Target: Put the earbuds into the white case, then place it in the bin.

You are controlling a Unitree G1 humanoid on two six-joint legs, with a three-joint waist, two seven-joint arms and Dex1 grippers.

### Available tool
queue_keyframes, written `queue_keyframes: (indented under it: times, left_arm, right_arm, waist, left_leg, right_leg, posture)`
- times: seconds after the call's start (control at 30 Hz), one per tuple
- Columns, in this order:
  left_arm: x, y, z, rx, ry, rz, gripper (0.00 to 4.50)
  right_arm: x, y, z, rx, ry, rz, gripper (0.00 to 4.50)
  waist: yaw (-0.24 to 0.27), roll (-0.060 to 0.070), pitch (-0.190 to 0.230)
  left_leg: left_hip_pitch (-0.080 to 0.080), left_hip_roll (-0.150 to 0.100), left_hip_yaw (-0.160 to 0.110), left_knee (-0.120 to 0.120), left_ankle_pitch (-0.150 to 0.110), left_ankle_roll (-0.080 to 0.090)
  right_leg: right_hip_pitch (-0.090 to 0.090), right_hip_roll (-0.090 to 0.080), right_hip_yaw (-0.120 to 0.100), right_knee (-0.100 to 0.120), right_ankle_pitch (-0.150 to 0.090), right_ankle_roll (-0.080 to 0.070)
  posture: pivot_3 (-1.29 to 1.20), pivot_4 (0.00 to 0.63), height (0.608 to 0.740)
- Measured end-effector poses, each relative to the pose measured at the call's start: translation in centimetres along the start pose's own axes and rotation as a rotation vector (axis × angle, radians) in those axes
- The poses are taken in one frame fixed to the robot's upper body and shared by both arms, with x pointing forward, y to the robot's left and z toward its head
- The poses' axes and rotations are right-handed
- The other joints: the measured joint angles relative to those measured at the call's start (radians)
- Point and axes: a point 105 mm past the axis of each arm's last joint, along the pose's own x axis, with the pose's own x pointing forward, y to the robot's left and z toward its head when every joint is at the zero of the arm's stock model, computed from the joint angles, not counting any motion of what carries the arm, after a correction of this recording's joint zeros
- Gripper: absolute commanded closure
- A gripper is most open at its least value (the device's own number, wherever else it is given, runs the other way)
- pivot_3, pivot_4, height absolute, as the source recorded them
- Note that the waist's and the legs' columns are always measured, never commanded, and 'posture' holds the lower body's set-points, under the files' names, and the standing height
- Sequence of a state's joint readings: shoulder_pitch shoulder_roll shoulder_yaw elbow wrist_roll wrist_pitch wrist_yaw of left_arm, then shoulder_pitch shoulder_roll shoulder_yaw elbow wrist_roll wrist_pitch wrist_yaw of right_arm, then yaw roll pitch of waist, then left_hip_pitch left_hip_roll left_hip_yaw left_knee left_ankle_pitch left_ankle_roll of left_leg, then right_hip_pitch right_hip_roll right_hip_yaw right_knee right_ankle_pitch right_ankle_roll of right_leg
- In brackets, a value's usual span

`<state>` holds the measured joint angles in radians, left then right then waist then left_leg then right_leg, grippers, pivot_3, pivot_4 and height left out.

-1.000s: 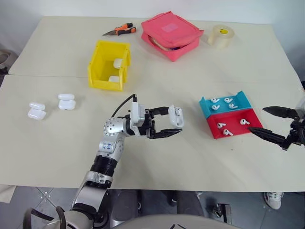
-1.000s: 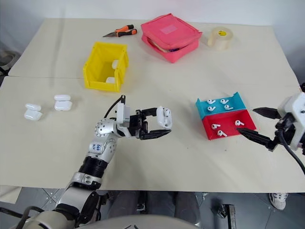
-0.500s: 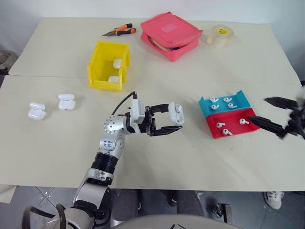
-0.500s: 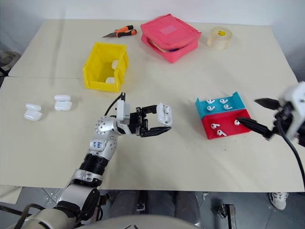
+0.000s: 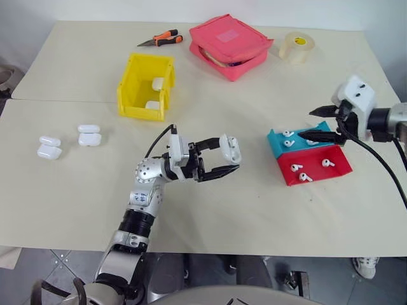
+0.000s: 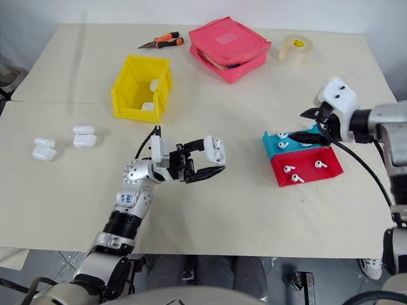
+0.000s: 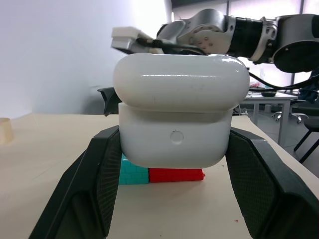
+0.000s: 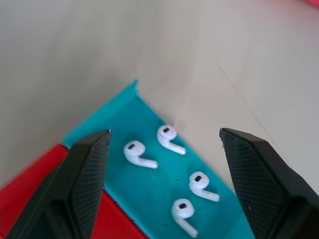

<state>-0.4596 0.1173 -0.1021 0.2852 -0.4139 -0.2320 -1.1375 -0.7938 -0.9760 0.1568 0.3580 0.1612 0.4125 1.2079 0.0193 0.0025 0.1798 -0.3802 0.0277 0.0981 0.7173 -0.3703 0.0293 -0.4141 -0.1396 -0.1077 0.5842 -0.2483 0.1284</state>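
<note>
My left gripper [image 5: 224,159] is shut on a white case [image 5: 231,149], holding it above the middle of the table; in the left wrist view the case [image 7: 179,119] sits between both fingers with its lid open. My right gripper [image 5: 306,124] hangs open over the teal half of a teal and red tray [image 5: 280,147]. Several earbuds [image 8: 140,154] lie on the teal part between its fingers [image 8: 84,184], and others [image 5: 296,167] lie on the red part. The yellow bin [image 5: 135,95] stands at the back left with two white cases [image 5: 157,83] inside.
Two more white cases [image 5: 49,147] [image 5: 89,135] lie on the table at the left. A pink-red pouch [image 5: 230,46], a tape roll [image 5: 296,46] and orange-handled pliers [image 5: 160,40] lie along the back. A seam runs across the tabletop.
My right gripper has travelled from the table's right edge leftward and away from me to above the teal tray, its jaws a little narrower. The left gripper still holds the case in about the same place.
</note>
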Motion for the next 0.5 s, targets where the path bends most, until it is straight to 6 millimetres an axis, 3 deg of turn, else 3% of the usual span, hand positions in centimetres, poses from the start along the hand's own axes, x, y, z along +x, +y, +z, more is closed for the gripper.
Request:
queue_keyframes:
  times: [0.3,0.5]
  left_arm:
    - [-0.2,0.2,0.0,0.006,0.01,0.027,1.74]
    - [-0.2,0.2,0.1,0.015,0.014,0.032,1.74]
  right_arm:
    - [1.9,-1.2,-1.0,-0.037,0.202,0.054,0.89]
    - [2.9,-1.3,-0.8,-0.019,0.218,0.074,0.89]
  waist:
    - [-0.007,0.001,0.0]
    - [-0.019,0.001,0.001]
  left_leg:
    - [-0.003,0.001,0.007,0.0,0.001,-0.001]
    - [-0.005,0.001,0.007,0.001,0.001,-0.002]
  right_leg:
    - [-0.002,0.0,-0.001,0.001,0.0,0.0]
    - [-0.004,0.001,-0.002,0.001,0.0,0.0]
  posture:
    - [0.0,0.15,0.74]
    - [0.0,0.15,0.74]
